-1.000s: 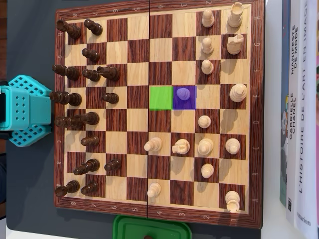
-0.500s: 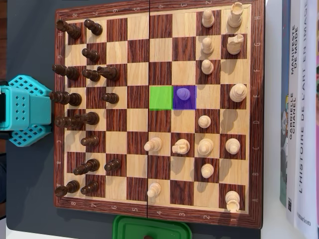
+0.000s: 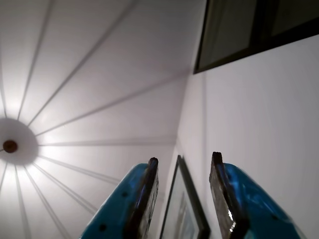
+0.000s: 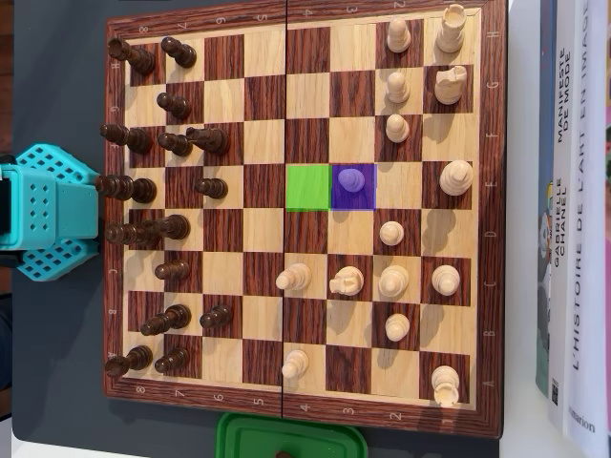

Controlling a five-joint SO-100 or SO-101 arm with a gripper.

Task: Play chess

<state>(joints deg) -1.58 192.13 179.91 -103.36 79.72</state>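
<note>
In the overhead view a wooden chessboard (image 4: pixel 305 401) fills the table. Dark pieces (image 4: pixel 172 143) crowd its left side and light pieces (image 4: pixel 396 281) its right side. One square near the middle is tinted green (image 4: pixel 307 186) and is bare. The square to its right is tinted purple, and a pawn (image 4: pixel 352 181) stands on it. The teal arm (image 4: pixel 48 212) sits off the board's left edge, away from every piece. In the wrist view my gripper (image 3: pixel 185 158) points up at the ceiling, open, with nothing between its teal fingers (image 3: pixel 144 194).
Books (image 4: pixel 578 210) lie along the board's right side. A green container (image 4: pixel 289 437) touches the board's bottom edge. The wrist view shows a white ceiling with a lamp fitting (image 3: pixel 10 146) and a framed picture (image 3: pixel 185 209) on the wall.
</note>
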